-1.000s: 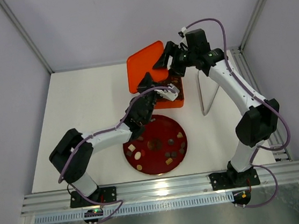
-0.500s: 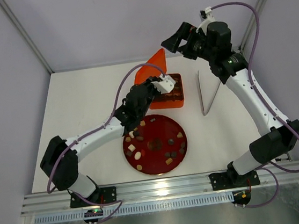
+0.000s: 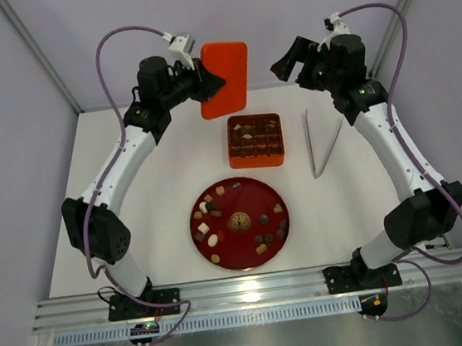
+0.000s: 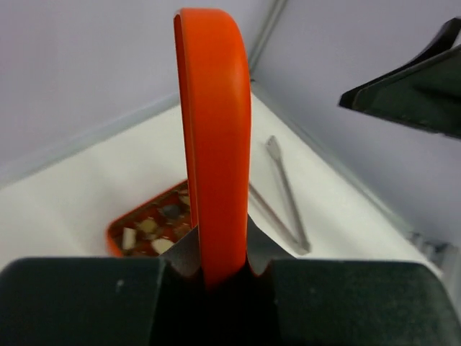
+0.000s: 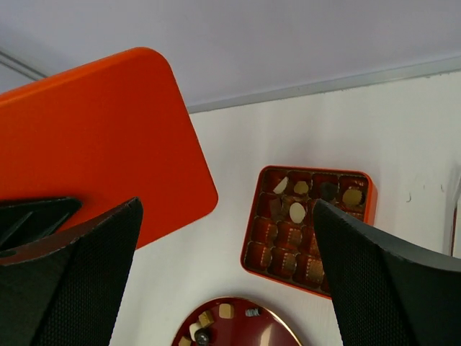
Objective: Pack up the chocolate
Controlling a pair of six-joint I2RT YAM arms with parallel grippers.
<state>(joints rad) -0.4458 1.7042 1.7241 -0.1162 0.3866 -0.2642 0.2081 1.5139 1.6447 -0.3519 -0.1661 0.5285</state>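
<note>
Chocolate [image 3: 261,250] on plate [image 3: 243,266], well apart from left pincer [image 3: 204,82] with lid [image 3: 228,73]

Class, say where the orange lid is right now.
Top view: the lid is clamped in the left gripper, held aloft at the back, beyond the gridded tray.

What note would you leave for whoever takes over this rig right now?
Left pincer: shut on the lid, held in the air, off the tray.
Right pincer: open, empty, raised.
The tray sits uncovered on the table with some chocolates in it; more lie on the plate in front of it.
Tongs lie right of the tray.
Done: part packed.
Left: move the plate's chocolates into the tray, then probably put the lid on.
</note>
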